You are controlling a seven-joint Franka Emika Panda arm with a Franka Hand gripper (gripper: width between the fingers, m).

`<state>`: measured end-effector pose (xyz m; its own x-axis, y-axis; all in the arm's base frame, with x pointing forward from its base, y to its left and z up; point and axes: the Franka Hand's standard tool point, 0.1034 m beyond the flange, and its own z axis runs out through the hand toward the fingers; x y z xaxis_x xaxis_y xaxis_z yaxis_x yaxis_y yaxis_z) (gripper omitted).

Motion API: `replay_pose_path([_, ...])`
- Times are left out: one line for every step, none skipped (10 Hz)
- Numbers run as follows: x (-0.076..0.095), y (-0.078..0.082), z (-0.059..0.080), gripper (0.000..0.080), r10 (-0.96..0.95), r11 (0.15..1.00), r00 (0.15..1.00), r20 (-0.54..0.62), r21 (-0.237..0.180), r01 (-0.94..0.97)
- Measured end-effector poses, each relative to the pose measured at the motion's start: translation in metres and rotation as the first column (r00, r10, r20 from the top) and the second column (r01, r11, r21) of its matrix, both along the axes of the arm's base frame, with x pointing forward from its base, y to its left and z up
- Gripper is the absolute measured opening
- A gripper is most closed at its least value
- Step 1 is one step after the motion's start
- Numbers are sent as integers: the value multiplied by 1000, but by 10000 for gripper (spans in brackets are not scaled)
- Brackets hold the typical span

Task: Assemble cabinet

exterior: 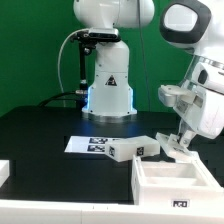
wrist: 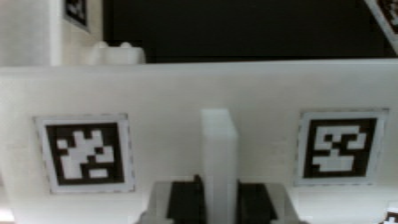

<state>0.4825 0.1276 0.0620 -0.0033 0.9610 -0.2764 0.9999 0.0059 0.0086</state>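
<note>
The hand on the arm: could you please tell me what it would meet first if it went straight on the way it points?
Most likely the white box: the hand holds a tagged white panel, whose rib sits between the fingers. Whether panel and box touch is unclear.

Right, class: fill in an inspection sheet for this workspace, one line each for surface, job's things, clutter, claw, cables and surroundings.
Surface: black table; marker board lies flat on it.
Job's things: open white box; tagged white block beside it; another white part at the exterior view's left edge.
Clutter: nothing seen.
Claw: claw low at the box's far wall; shut on a white panel's rib.
Cables: black cable beside the arm.
Surroundings: green backdrop.
</note>
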Motion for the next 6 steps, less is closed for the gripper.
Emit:
replay_pose_path([6, 0, 0, 64, 1, 1000, 1000, 3, 1, -1])
replay_pose_path([15, -1, 0, 64, 4, 1000, 1000, 5, 0, -4])
replay_pose_path([26, -1, -1, 64, 6, 1000, 1000, 10, 3, -6])
replay_pose_path([40, -1, 0, 64, 3, 1000, 1000, 20, 5, -4])
replay_pose_path([53, -2, 1, 64, -1, 1000, 1000, 23, 8, 1])
replay_pose_path([57, -2, 1, 64, -1, 1000, 1000, 27, 10, 1])
